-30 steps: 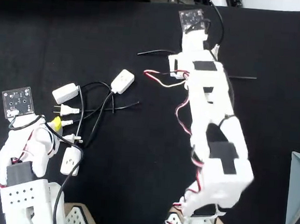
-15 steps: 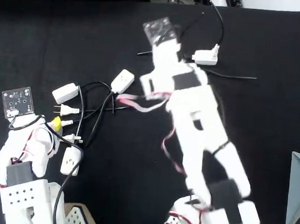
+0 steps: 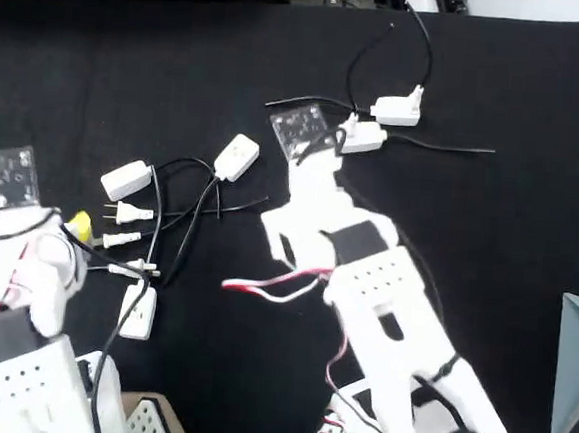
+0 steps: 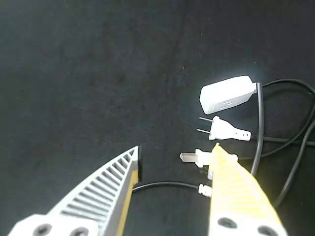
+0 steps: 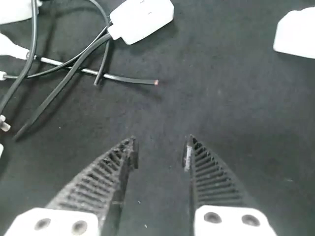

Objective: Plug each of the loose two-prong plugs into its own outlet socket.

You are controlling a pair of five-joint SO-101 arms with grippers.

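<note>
Several white outlet sockets lie on the black cloth: one at the left, one in the middle, one near the front, and a pair at the back. Three loose two-prong plugs lie among black cables beside the left socket. My left gripper stands open just short of the plugs; its yellow finger covers part of one plug. A second plug and a socket lie beyond it. My right gripper is open and holds nothing, a short way from the middle socket.
Black cables loop between the sockets and plugs, and a loose cable end lies ahead of the right gripper. A grey-blue bin stands at the table's right edge. Bare cloth stretches between the two arms.
The right arm has swung from the back sockets leftward and nearer, uncovering the pair there. The left arm has shifted a little to the left.
</note>
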